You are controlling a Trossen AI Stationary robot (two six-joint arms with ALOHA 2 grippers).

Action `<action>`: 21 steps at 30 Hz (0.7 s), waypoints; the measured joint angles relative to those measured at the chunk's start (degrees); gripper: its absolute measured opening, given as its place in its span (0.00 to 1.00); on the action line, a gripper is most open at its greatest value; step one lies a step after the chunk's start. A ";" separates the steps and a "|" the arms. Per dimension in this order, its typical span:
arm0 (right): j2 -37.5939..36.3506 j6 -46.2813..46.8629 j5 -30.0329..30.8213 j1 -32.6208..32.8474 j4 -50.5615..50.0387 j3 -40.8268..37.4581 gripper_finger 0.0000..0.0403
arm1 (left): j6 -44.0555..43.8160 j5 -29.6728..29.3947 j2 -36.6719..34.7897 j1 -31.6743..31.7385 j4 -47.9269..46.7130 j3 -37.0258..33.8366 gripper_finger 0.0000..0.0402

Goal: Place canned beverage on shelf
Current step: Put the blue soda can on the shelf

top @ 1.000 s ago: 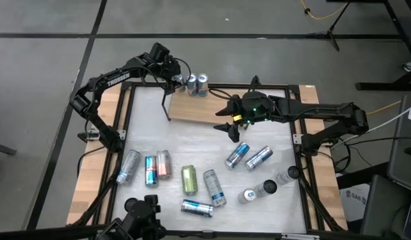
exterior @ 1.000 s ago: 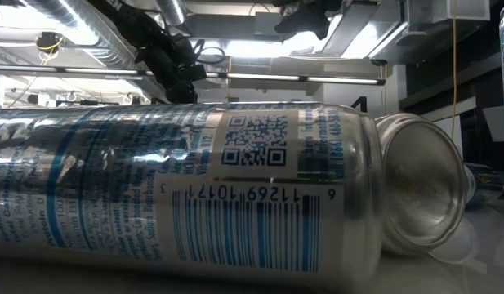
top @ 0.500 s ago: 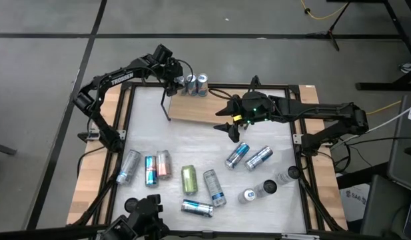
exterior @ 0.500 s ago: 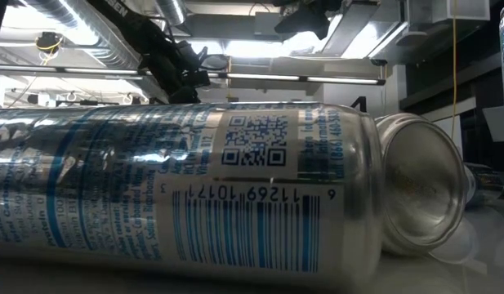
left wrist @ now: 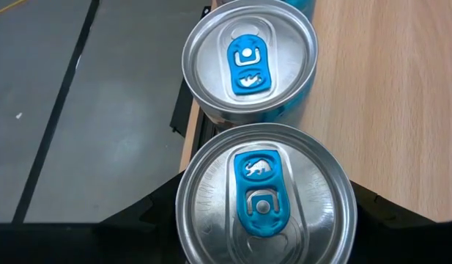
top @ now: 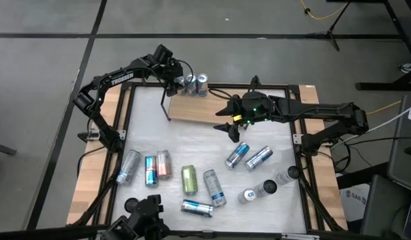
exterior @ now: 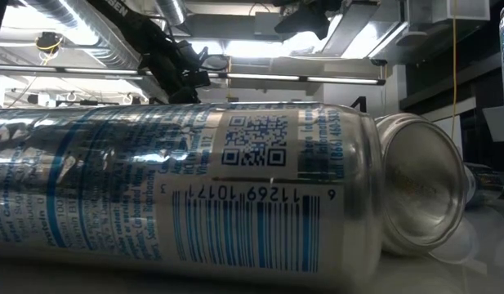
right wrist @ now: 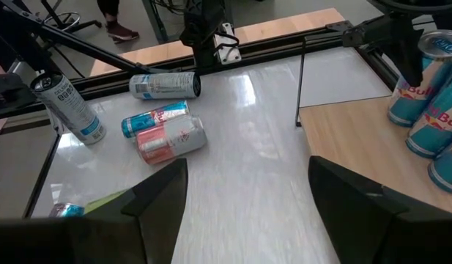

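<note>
The shelf is a light wooden board with a black wire end frame, standing at the far middle of the table. Two blue-and-silver cans stand upright on the board's far left corner. My left gripper is beside them, shut on a third upright can. This can sits next to its neighbour, over the board's edge. My right gripper hovers open above the board's near right part, with nothing between its fingers. My left gripper pinches the can's lower side wall between its two fingers, one on each side, well below the top rim. The fingers slant down from the table's far left. The can stays upright; whether its base rests on the board I cannot tell.
Several cans lie on the white table top near me. A few stand upright at the near right. One lying can fills the low view. A black frame rail borders the table.
</note>
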 joint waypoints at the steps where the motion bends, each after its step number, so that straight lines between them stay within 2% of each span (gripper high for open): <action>1: 0.00 0.00 0.00 0.00 0.01 0.00 0.67 | -0.02 0.00 0.00 0.00 0.07 0.00 0.55; 11: 0.00 0.00 0.00 0.00 0.00 0.00 0.67 | -0.04 -1.67 0.02 0.00 0.36 0.00 0.56; 21: 0.00 0.00 -0.02 0.00 -0.02 0.00 0.67 | 0.11 -2.03 0.07 -0.24 0.43 0.00 0.70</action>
